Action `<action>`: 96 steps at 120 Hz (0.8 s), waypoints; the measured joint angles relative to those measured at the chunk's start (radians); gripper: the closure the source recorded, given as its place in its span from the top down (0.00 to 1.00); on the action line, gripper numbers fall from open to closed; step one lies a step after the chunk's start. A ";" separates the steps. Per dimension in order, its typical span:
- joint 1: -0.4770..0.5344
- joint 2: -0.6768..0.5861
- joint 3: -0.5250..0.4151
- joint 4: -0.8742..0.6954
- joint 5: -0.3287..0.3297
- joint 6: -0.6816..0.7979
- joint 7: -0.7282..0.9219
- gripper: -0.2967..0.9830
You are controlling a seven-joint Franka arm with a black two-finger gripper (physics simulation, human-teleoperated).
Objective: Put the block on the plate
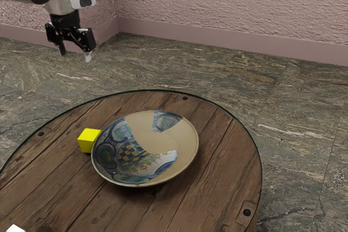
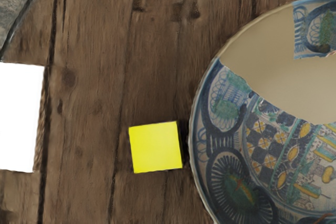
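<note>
High above the table's far left part in the exterior view, my gripper points down, its two fingertips spread apart with nothing between them. The yellow block rests on the wooden table, close beside the left edge of the patterned plate. From above, in the wrist view, the yellow block lies next to the rim of the plate, off the plate, with a narrow dark strip of wood between them.
The round wooden table has a thin dark edge. A white object stands at the exterior view's lower left; the wrist view has a white object too, on the block's side away from the plate. Behind are pink walls.
</note>
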 joint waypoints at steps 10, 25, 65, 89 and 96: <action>0.065 0.003 0.004 0.004 0.002 0.015 0.009 0.77; 0.049 0.005 0.010 0.013 0.002 -0.025 -0.099 0.77; 0.129 0.137 0.031 -0.025 -0.037 0.094 -0.654 0.77; 0.152 0.257 0.037 -0.031 -0.056 0.210 -0.876 0.77; 0.159 0.283 0.037 -0.044 -0.064 0.247 -0.927 0.77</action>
